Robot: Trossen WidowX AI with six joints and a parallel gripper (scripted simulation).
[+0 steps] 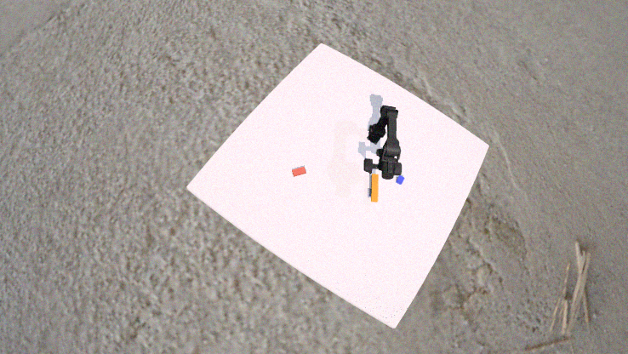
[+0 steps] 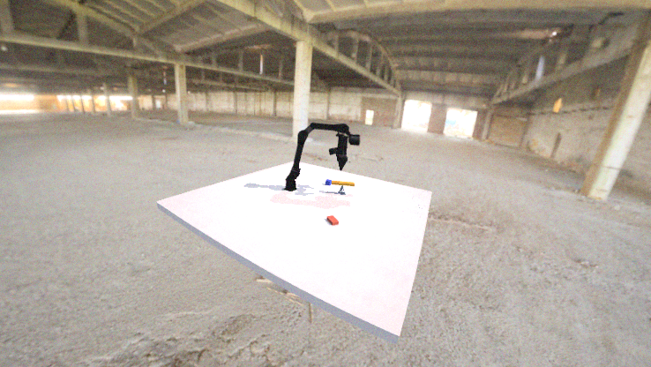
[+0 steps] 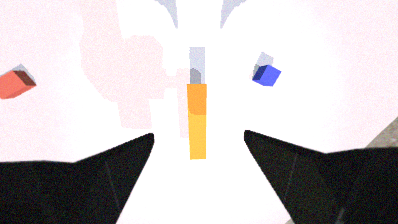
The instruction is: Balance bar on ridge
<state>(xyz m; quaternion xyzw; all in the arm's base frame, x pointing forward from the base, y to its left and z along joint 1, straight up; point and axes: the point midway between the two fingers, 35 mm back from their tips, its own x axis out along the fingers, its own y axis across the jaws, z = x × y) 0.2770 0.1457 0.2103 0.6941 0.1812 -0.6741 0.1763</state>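
Observation:
The orange bar lies across the small dark ridge. In the exterior view the bar looks close to level, with both ends above the table. The ridge is mostly hidden under the bar in the wrist view. My gripper is wide open and empty. It hangs well above the bar, and in the wrist view its fingertips stand apart on either side of the bar, touching nothing. In the top view the arm hides the fingertips.
A blue cube lies near the bar, on the right in the wrist view. A red block lies farther off on the other side. The arm's base stands on the table.

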